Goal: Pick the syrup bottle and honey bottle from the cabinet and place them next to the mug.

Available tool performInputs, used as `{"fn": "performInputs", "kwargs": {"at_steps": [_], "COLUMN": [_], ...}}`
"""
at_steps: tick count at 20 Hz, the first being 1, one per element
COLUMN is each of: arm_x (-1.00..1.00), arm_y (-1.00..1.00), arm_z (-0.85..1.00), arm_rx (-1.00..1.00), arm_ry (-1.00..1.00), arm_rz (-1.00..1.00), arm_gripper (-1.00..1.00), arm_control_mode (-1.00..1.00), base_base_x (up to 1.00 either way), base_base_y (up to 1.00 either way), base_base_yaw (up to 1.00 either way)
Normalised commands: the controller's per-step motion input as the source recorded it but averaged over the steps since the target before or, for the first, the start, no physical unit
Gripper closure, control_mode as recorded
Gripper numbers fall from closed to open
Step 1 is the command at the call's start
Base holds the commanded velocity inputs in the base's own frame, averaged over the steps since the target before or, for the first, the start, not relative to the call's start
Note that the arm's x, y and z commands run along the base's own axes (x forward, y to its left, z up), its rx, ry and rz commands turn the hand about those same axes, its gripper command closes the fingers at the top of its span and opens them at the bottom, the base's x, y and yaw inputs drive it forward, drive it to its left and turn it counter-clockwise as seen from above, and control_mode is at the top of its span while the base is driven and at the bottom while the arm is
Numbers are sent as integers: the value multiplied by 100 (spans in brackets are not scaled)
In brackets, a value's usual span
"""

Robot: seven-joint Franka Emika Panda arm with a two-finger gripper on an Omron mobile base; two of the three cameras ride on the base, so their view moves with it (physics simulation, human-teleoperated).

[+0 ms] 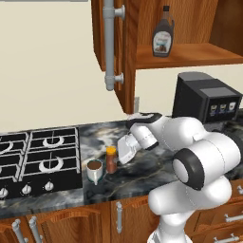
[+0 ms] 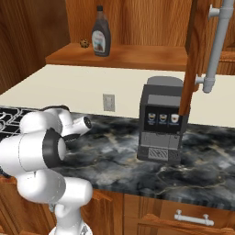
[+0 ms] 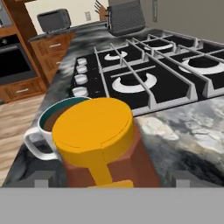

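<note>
At centre frame the gripper (image 1: 118, 159), its grasp unclear, should release the honey bottle (image 1: 111, 160) upright beside the mug (image 1: 95, 170).

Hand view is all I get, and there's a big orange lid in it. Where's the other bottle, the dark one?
Observer: The syrup bottle stands upright on the cabinet shelf, high above the counter.
Operator: Is the cabinet door open?
Observer: Yes, the door is swung open, and its long grey handle sticks out.
Operator: What's under the shelf?
Observer: A black coffee machine stands on the counter there.
</note>
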Motion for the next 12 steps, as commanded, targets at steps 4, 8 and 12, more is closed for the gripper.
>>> {"fn": "performInputs", "kwargs": {"at_steps": [4,8,12], "arm_x": [-10,0,0], "arm_y": [-3,-20,-34], "arm_z": [0,0,20], "arm_rx": [0,0,0], "arm_ry": [-2,0,-6], "arm_rz": [0,0,-2], "arm_gripper": [-100,-100,-100], "arm_control_mode": [-100,-100,-100], "base_base_x": [0,0,0], "base_base_y": [0,0,0], "base_base_yaw": [0,0,0]}}
